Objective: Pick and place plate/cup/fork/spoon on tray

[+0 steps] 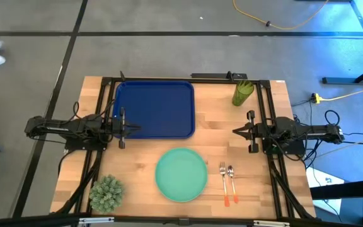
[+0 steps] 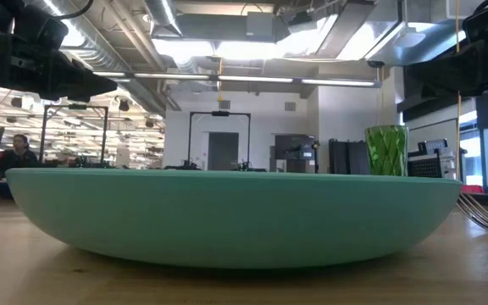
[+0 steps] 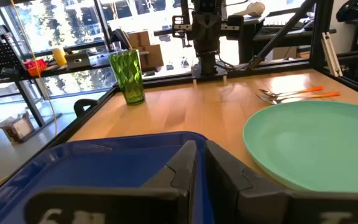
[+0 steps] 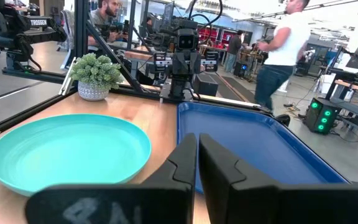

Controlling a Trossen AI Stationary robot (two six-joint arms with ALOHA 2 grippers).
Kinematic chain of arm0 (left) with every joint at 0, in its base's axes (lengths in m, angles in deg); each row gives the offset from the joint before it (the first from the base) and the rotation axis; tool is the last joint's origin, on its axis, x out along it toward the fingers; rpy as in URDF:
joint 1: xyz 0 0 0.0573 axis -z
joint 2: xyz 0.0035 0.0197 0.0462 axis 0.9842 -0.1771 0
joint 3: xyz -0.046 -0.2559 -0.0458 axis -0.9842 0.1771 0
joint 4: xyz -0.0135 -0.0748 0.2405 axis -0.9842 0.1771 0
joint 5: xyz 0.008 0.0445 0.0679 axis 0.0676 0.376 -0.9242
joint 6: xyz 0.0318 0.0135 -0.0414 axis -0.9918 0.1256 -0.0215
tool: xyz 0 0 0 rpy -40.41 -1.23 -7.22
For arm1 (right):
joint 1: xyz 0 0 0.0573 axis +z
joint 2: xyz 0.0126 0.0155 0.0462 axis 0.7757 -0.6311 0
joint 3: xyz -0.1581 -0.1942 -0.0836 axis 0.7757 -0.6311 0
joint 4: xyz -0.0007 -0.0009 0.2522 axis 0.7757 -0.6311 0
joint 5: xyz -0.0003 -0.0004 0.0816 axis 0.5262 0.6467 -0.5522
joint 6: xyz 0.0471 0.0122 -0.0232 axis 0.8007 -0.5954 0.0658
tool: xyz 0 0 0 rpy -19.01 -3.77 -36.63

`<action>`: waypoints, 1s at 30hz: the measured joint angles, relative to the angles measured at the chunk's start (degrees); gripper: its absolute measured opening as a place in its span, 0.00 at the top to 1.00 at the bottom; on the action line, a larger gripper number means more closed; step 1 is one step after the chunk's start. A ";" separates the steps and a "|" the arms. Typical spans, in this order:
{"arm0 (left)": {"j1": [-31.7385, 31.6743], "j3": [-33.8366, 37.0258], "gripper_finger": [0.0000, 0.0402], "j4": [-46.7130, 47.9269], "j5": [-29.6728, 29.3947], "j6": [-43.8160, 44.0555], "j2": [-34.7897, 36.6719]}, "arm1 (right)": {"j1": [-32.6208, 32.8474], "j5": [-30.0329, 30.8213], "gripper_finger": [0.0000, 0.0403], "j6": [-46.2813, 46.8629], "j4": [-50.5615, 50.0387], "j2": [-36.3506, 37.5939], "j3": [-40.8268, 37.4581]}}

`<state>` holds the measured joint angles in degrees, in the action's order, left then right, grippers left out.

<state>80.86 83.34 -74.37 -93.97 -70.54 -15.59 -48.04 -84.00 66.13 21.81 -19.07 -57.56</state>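
Nearest the lower edge of the high view, the spiky plant (image 1: pixel 106 193) sits at the lower left of the wooden table (image 1: pixel 276 113). To its right, in the lower middle, lies the mint-green plate (image 1: pixel 181 174), empty and flat on the wood. Just right of the plate, the fork (image 1: pixel 223 182) and the spoon (image 1: pixel 232 184) lie side by side with their metal heads toward the top of the frame and their orange handles toward the bottom; the fork is the one closer to the plate (the two are near each other, though contact cannot be judged).

Higher up, at mid-height, the two arms face each other across the table. The left gripper (image 1: pixel 123 128) hangs at the left edge of the dark blue tray (image 1: pixel 155 109), its fingers (image 3: pixel 185 167) brought nearly together with only a thin slit between them and nothing in their grasp. The right gripper (image 1: pixel 249 131) sits at the right of the frame, well apart from the tray and over bare wood, its fingers (image 4: pixel 185 160) likewise almost closed and empty.

The tray fills the upper middle of the table and holds nothing. Farthest back, in the upper right, the cup (image 1: pixel 242 93) stands upright on the wood, right of the tray.
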 joint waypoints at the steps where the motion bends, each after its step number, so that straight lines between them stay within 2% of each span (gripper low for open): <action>1: 0.00 -0.02 0.93 0.00 0.00 0.00 0.00 | 0.00 0.00 0.95 -0.02 0.00 0.01 0.02; 13: -0.01 -0.02 0.93 0.00 0.00 0.00 0.00 | 0.00 0.00 0.95 -0.21 0.17 0.00 0.02; 17: -0.01 -0.02 0.93 0.00 0.00 0.00 -0.01 | -0.01 0.11 0.95 -3.31 0.15 0.02 0.00; 24: 0.00 -0.01 0.93 -0.51 -0.03 -0.27 -0.01 | -0.02 6.07 0.95 -1.37 0.92 0.02 0.01; 30: -0.02 -0.77 0.93 -1.27 -6.11 -3.05 -0.02 | -0.02 7.98 0.95 -0.19 1.44 0.02 0.02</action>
<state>80.84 82.57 -75.63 -100.08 -73.59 -15.61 -48.06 -76.02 65.94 23.25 -19.05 -57.55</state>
